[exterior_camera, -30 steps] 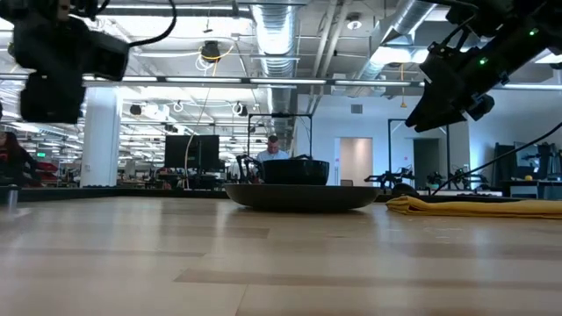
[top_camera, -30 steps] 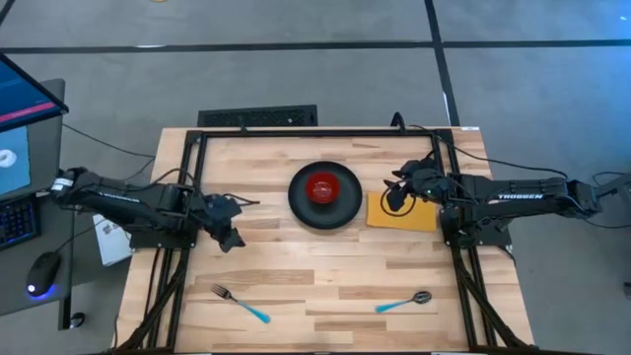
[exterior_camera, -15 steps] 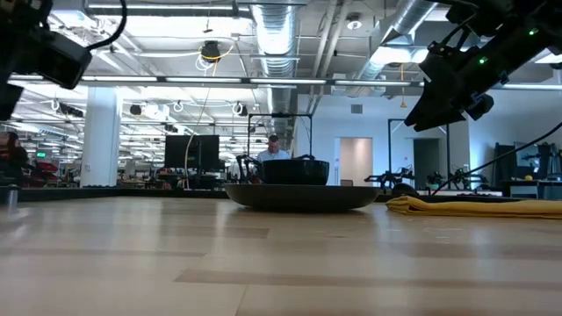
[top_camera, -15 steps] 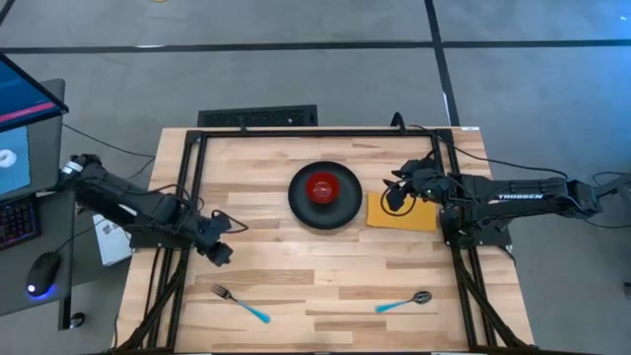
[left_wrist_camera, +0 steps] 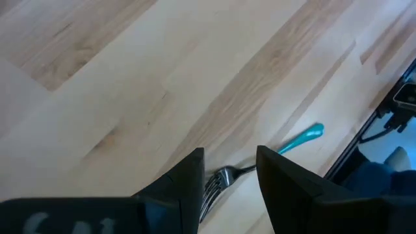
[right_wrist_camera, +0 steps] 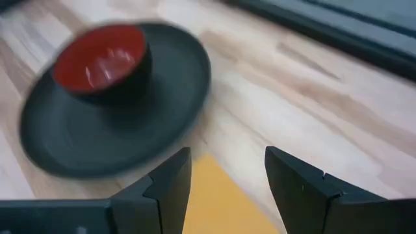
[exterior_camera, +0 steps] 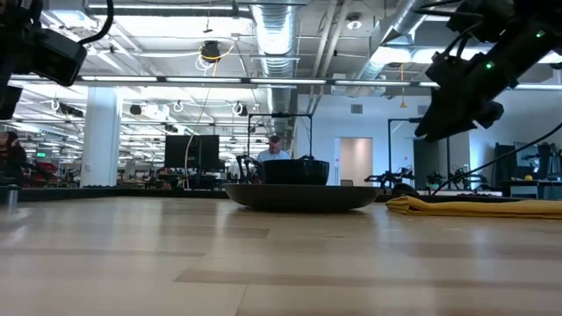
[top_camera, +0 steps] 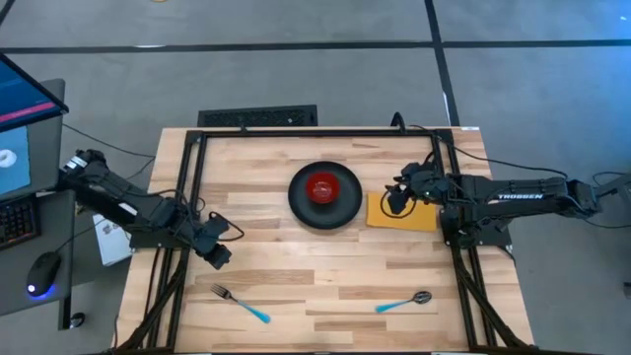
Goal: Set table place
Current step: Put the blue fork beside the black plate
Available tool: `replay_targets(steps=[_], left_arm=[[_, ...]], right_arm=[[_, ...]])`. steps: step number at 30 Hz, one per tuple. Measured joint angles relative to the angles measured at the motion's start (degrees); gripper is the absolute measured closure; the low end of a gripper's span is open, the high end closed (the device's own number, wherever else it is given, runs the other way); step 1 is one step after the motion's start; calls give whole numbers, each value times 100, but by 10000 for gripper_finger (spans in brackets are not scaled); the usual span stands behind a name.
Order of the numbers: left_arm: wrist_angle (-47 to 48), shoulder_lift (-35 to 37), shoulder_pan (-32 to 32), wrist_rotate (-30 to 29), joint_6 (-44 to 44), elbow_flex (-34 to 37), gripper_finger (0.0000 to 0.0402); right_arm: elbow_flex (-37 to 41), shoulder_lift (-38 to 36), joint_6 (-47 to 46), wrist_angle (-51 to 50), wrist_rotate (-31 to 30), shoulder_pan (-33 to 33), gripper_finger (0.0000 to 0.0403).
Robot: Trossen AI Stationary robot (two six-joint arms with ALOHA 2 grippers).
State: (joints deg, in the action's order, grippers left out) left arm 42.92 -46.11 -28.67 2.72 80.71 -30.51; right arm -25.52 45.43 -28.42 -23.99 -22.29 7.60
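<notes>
The left gripper [top_camera: 219, 254] hangs with its fingers [left_wrist_camera: 188, 182] spread and empty, above the table [top_camera: 296, 266]; the blue-handled fork [top_camera: 240, 303] lies just ahead of and below it, tines showing in the gap between the fingers in the left wrist view. The step in hand looks like the fork pickup: the next move calls for a descent and a centred pinch on the thin handle. Beyond that, the black plate [top_camera: 324, 196] carries the red bowl [top_camera: 322, 187]. The right gripper [top_camera: 398, 198] hovers released over the yellow napkin [top_camera: 414, 215], plate just beyond its fingertips. The spoon [top_camera: 403, 302] lies near the table's front edge, well apart from it. In the low view the left gripper is cut off, and the cutlery cannot be made out.
</notes>
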Motion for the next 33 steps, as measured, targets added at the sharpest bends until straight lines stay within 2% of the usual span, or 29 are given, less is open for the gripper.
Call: replay_targets(steps=[6, 10, 20, 27, 30, 33], left_arm=[[8, 0, 2, -206, -223, -1, 274], [-20, 0, 2, -304, -557, -1, 274], [-295, 0, -42, 491, -372, -1, 274], [-392, -2, -499, -291, -553, -1, 274], [-348, -2, -597, -342, -414, -1, 274], [-300, -2, -663, -222, 81, -1, 274]], right_arm=[[0, 0, -705, -370, 226, -148, 181], [0, 0, -819, -404, 358, -275, 181], [0, 0, -911, -343, 426, -513, 181], [0, 0, -910, -343, 408, -523, 181], [0, 0, -912, -343, 407, -523, 181], [0, 0, -912, -343, 407, -523, 181]])
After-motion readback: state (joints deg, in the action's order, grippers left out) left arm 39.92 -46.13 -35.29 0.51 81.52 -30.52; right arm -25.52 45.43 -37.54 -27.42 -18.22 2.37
